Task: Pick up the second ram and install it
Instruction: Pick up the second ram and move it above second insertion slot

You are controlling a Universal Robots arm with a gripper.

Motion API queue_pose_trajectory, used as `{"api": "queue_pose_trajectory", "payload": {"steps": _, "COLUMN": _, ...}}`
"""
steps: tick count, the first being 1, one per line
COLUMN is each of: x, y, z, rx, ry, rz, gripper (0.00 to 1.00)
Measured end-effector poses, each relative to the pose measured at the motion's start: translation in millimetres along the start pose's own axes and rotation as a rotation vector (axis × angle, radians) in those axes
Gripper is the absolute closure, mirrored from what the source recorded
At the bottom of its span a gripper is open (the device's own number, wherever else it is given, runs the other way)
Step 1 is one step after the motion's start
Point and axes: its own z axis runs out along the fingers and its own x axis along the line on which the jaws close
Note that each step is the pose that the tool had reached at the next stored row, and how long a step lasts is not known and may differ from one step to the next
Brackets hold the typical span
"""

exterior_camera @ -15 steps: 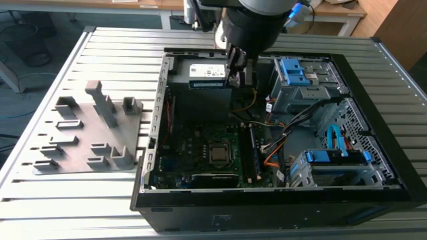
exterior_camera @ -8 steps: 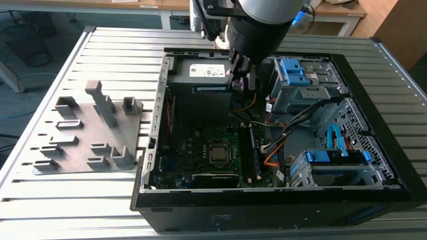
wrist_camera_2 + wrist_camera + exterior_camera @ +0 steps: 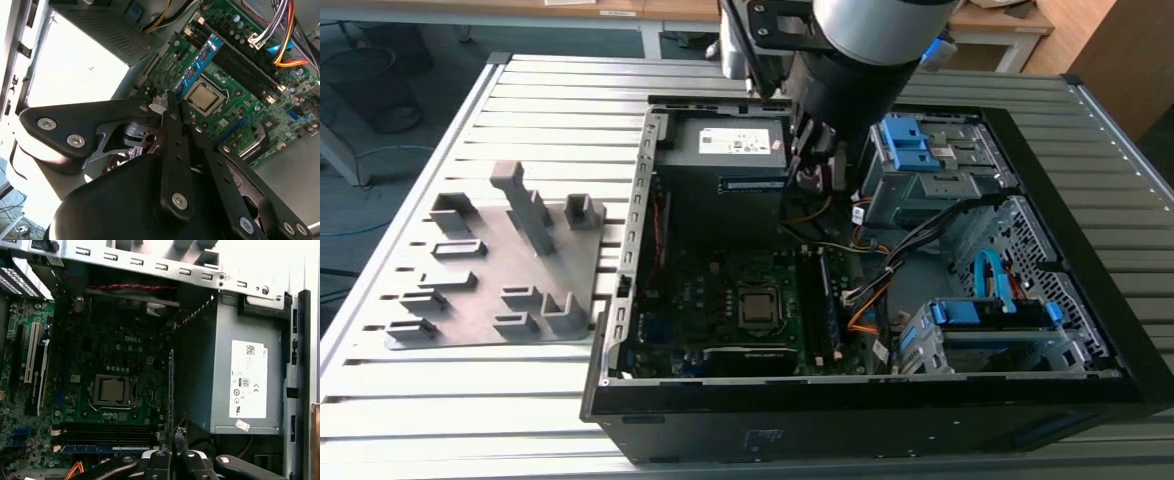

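Black pincer [image 3: 176, 107] clamped on second ram [image 3: 196, 67], above motherboard [image 3: 227, 107]

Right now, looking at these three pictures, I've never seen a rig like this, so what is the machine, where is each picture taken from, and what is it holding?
This is one robot arm reaching into an open desktop computer case lying on a ribbed metal table. The exterior view is from a camera off the arm; on its left a grey plastic holder sits on the table. The two wrist views are from cameras riding on the arm, looking into the case at the green motherboard, its processor socket and the grey power supply. In the second wrist view the hand is shut on the second ram, a thin blue memory stick, held over the board and not yet in a slot.
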Motion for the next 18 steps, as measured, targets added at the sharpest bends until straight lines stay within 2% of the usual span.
{"api": "queue_pose_trajectory", "payload": {"steps": 13, "x": 5.9, "y": -16.9, "z": 20.6, "rx": -0.0036, "ry": -0.0002, "rz": 0.001, "gripper": 0.86}}
{"api": "queue_pose_trajectory", "payload": {"steps": 18, "x": 9.0, "y": -18.6, "z": 28.1, "rx": -0.0037, "ry": 0.0014, "rz": 0.001, "gripper": 0.86}}
